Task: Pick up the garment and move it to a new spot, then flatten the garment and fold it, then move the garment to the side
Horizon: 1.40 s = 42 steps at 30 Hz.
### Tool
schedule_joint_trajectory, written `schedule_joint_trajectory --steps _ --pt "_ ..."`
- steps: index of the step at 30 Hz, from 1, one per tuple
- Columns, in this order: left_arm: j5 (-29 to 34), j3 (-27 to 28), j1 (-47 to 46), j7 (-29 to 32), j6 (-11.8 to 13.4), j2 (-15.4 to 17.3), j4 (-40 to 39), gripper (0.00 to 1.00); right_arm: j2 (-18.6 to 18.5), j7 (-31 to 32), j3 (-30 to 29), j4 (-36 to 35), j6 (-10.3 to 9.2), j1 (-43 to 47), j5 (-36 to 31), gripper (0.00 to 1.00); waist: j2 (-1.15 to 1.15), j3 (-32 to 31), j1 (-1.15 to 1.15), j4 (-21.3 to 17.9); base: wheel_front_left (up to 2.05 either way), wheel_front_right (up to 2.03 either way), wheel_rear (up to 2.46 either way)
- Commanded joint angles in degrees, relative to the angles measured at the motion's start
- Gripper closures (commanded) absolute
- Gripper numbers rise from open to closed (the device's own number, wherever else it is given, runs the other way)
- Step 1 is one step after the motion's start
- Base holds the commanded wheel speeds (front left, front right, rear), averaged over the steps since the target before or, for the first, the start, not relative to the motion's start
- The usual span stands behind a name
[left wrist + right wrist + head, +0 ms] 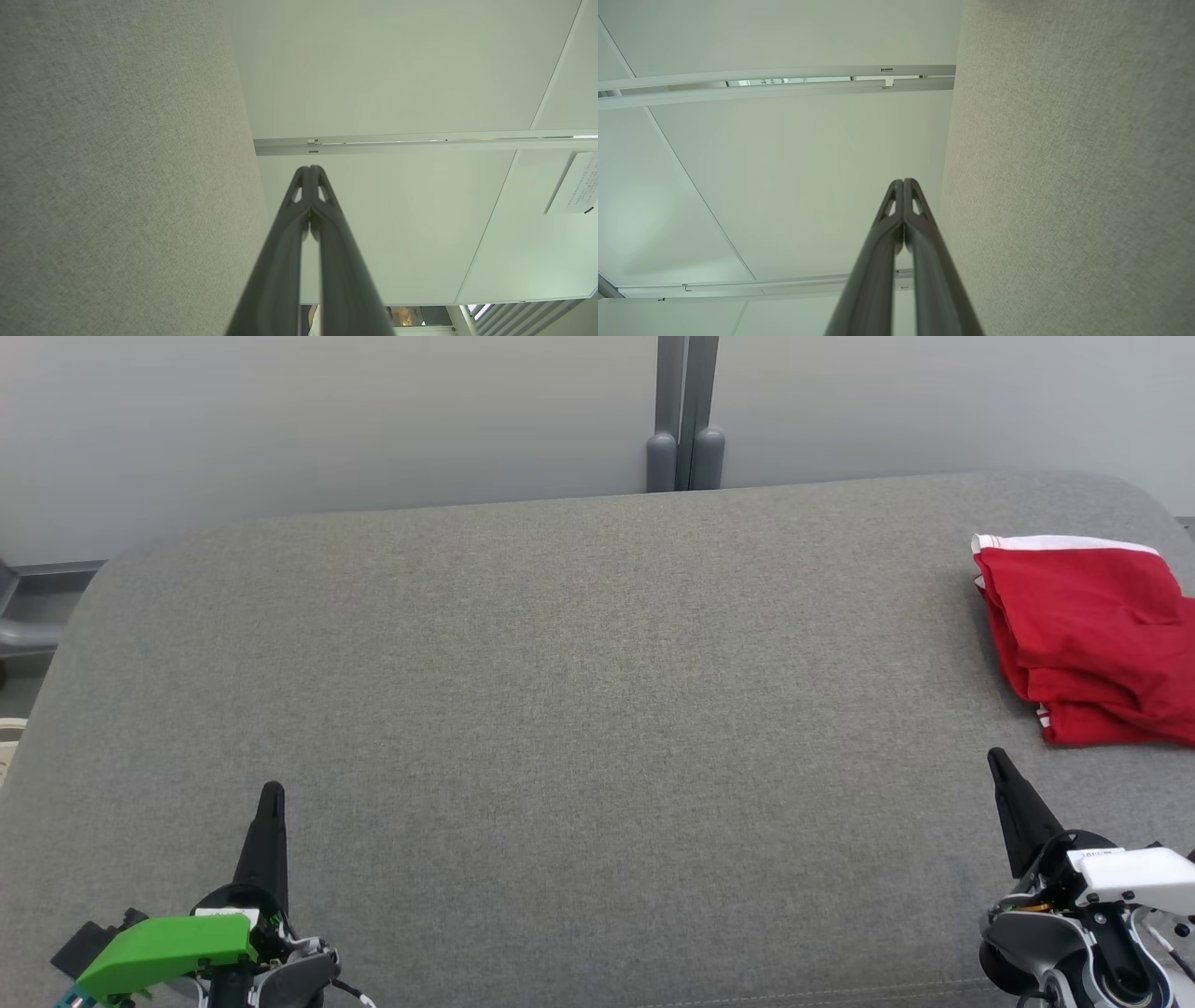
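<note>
Seemingly finished — red garment [1088,635] folded, set aside at far right of the grey padded surface [560,709], left gripper [272,791] and right gripper [996,757] pinched shut, empty, at near edge.

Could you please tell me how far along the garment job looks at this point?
Done, it seems: the red garment lies folded in a compact stack at the right edge of the grey surface, so folding and moving aside look finished. In hand: nothing; the left end effector and right end effector are shut and empty, clear of the garment. Left: apparently nothing.
</note>
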Motion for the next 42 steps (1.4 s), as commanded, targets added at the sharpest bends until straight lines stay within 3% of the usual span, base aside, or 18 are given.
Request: schedule_joint_trajectory --steps 1,42 --pt "0.0 0.3 -0.9 0.2 -0.2 0.0 0.1 1.0 0.0 0.3 -0.2 0.1 0.02 -0.6 -0.3 1.0 0.0 0.0 0.0 0.0 0.0 0.0 0.0" --pt "0.1 0.4 -0.9 0.3 -0.2 -0.1 0.1 1.0 0.2 0.6 -0.6 0.1 0.02 -0.7 -0.7 1.0 0.0 0.0 0.0 0.0 0.0 0.0 0.0"
